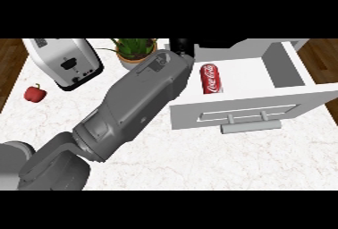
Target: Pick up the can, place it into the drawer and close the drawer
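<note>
- Can (210, 78) is the red one, and it already lies on its side inside the open drawer (290, 96), at the drawer's left end, so the placing step looks done and closing is what remains.
- Nearest, a grey forearm (125, 107) enters from the lower left and slants up towards the far side, ending just left of the can.
- Its hand (179, 45) shows only as a dark tip at the far end; I cannot tell how the fingers are set.
- Just right, the drawer's front handle (251, 127) faces near, the likely place to push.
- Far left stand a toaster (66, 60) and a red pepper (35, 93), well apart from the drawer.
- Farthest, a potted plant (135, 50) sits behind the forearm.
</note>
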Motion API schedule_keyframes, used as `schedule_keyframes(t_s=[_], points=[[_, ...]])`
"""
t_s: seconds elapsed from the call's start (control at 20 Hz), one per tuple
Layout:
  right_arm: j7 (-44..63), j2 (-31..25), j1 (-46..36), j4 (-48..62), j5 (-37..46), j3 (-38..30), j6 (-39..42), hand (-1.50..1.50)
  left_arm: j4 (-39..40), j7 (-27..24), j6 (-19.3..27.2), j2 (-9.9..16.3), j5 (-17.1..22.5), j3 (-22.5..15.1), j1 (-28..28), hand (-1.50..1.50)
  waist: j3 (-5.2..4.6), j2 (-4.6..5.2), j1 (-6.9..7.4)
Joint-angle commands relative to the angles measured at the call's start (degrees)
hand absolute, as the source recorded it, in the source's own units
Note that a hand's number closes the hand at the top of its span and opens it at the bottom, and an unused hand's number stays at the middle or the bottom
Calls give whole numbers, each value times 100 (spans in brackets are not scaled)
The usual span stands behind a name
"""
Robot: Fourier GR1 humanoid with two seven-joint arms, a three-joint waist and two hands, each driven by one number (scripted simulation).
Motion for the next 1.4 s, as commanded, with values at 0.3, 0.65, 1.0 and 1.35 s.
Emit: schedule_keyframes(t_s=[0.3, 0.65, 1.0, 1.35], points=[[-779, -201, -386, -736, 1419, 250, 420, -150, -360, -503, -5, 0, 449, -34, 174, -150, -6, -18, 121], [-1464, -309, -966, -639, 3008, 777, 540, -150, -152, -704, 199, 0, 501, -65, -219, -150, -2, 1, 232], [-1437, -235, -1805, -175, 5220, 2070, 97, -150, -515, -606, 172, 0, 701, -17, -86, -150, -13, -43, 539], [-1805, -220, -2760, 1210, 6883, 2981, -701, -150, -299, -223, -125, 294, 576, 145, -305, -150, -11, -45, 629]])
